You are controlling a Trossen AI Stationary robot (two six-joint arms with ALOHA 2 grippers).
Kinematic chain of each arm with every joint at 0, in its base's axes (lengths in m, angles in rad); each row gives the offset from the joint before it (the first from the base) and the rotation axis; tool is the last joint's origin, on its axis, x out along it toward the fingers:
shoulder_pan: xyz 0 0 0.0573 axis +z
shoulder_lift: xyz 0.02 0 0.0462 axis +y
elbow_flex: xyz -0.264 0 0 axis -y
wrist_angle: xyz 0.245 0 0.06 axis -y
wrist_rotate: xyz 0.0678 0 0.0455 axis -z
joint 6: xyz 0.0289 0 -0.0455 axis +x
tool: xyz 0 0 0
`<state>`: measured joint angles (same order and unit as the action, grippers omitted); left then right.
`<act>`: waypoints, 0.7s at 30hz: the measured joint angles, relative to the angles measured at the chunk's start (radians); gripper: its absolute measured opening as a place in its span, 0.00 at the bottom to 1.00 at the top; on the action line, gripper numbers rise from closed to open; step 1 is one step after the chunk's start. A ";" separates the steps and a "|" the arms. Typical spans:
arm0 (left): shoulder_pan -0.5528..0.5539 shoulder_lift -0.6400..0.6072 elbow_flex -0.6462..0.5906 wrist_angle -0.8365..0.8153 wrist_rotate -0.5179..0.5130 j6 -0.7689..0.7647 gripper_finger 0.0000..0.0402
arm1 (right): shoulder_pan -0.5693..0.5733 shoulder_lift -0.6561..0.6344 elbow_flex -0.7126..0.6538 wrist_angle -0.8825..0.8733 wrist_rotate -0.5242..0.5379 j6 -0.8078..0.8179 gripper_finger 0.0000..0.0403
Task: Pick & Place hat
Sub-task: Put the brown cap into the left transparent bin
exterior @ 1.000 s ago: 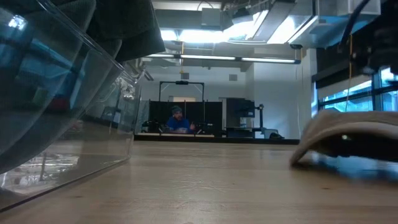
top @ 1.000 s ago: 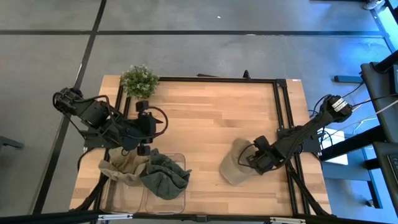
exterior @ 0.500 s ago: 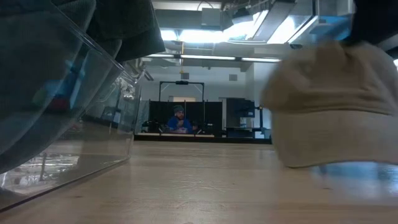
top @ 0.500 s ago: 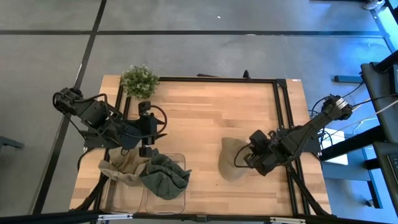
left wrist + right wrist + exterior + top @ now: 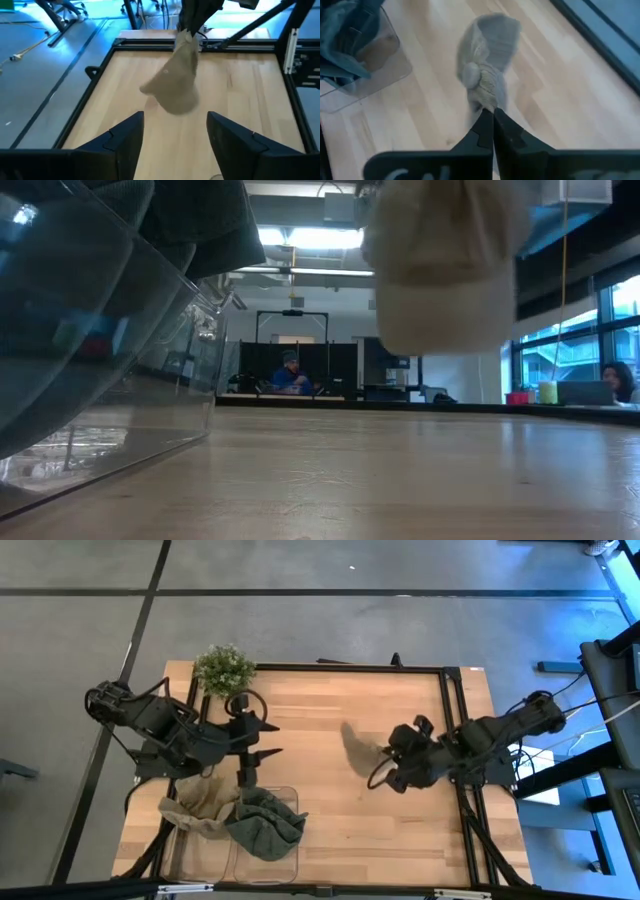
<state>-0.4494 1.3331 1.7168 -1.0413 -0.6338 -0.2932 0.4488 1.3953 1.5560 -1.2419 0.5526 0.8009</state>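
Observation:
A beige hat (image 5: 355, 745) hangs in the air over the middle of the table, seen in the low view (image 5: 440, 260) well above the wood. My right gripper (image 5: 385, 758) is shut on it, reaching in from the table's right side. The left wrist view shows the hat (image 5: 175, 82) dangling from that gripper. My left gripper (image 5: 265, 740) is open at the table's left, above the clear bin, with its fingers (image 5: 125, 140) pointing toward the hat; it touches nothing. My right gripper pinches a bunched edge of the hat (image 5: 489, 100) between its two shut fingers (image 5: 482, 127), slanting down from the table's right side. The hat is lifted clear of the table and sags beyond and below the fingertips, its crown (image 5: 492, 35) away from the gripper.
A clear plastic bin (image 5: 285, 792) sits at the near left and holds a tan hat (image 5: 195, 810) and a dark green hat (image 5: 265, 825). A small potted plant (image 5: 223, 668) stands at the far left corner. A black frame (image 5: 455, 720) borders the table.
My right gripper has risen and moved toward the table's left and far edge, carrying the hat. The hat, which lay on the table at the near right, is now lifted clear and hangs. My left gripper has turned, so its fingers now point toward the table's right.

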 joint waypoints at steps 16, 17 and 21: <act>0.122 0.071 0.001 0.155 0.060 0.053 0.54 | -0.109 0.207 0.353 0.016 -0.006 -0.392 0.00; 0.136 0.075 0.000 0.155 0.060 0.053 0.53 | -0.114 0.227 0.387 0.016 -0.005 -0.416 0.00; 0.179 0.078 0.001 0.157 0.060 0.053 0.53 | -0.136 0.310 0.515 0.017 -0.005 -0.525 0.00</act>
<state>-0.2702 1.4109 1.7176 -0.8839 -0.5742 -0.2405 0.3125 1.7049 2.0707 -1.2246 0.5476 0.2761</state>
